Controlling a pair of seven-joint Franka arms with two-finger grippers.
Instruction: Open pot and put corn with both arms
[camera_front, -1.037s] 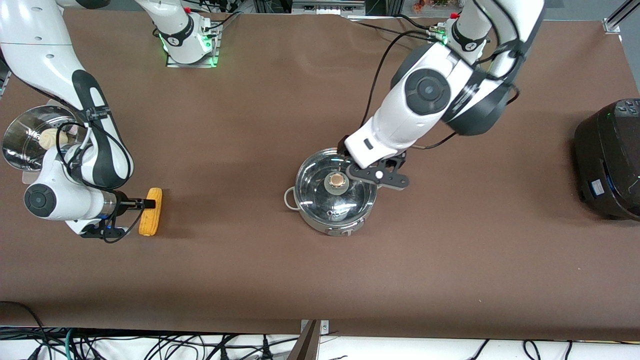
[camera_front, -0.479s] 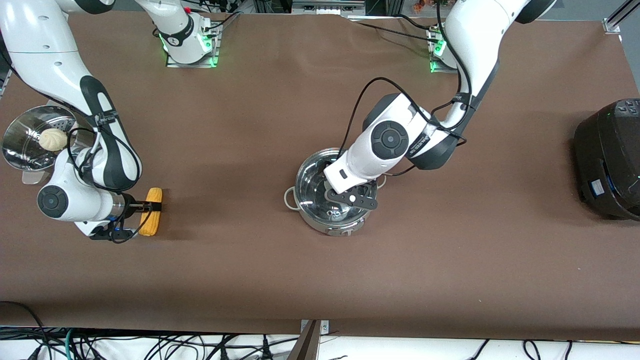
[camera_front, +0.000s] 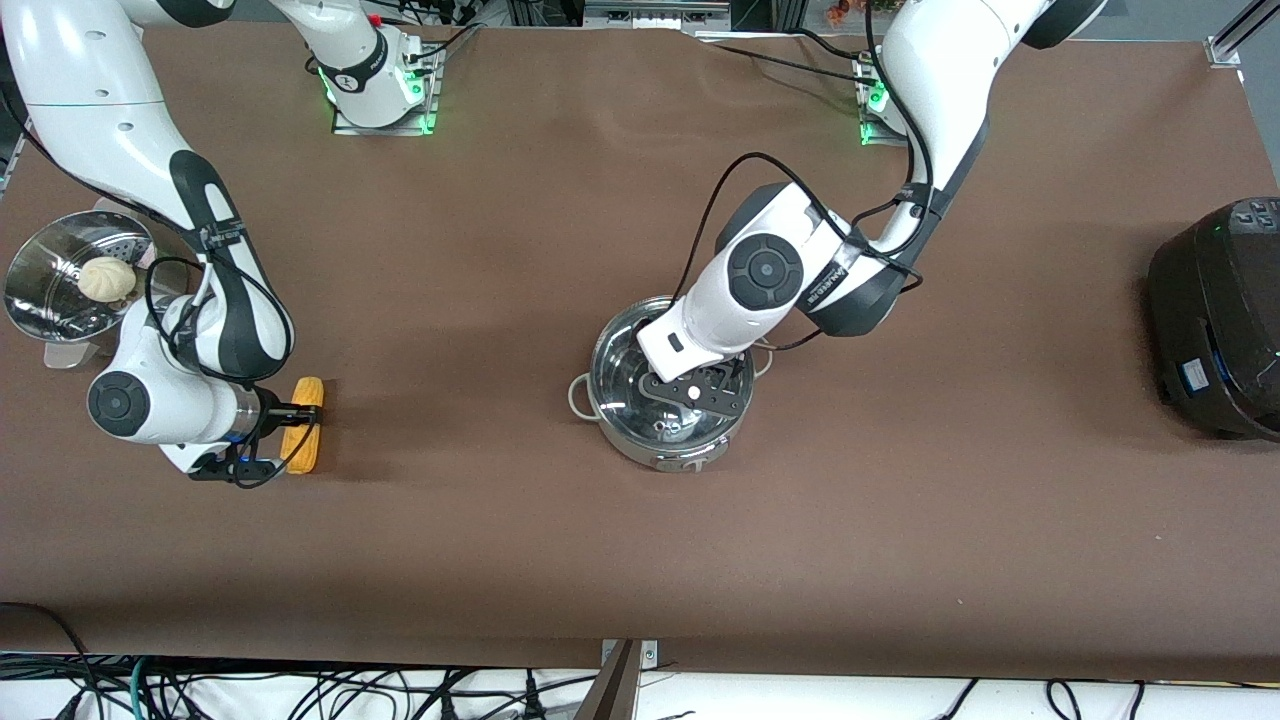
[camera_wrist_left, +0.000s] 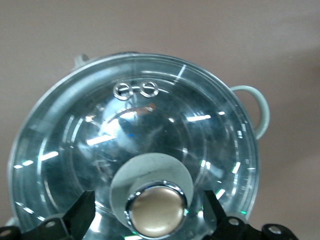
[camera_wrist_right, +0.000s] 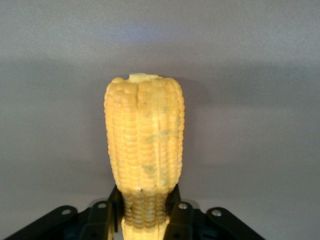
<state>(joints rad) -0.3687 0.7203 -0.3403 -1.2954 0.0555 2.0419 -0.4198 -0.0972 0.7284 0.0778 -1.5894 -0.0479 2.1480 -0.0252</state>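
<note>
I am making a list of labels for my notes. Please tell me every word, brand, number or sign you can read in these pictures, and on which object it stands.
None can be read.
Black band on the left arm: white lettering, too small.
Black band on the right arm: white lettering, too small.
Black cooker: blue-and-white sticker, unreadable.
Pot lid, corn: no text.
</note>
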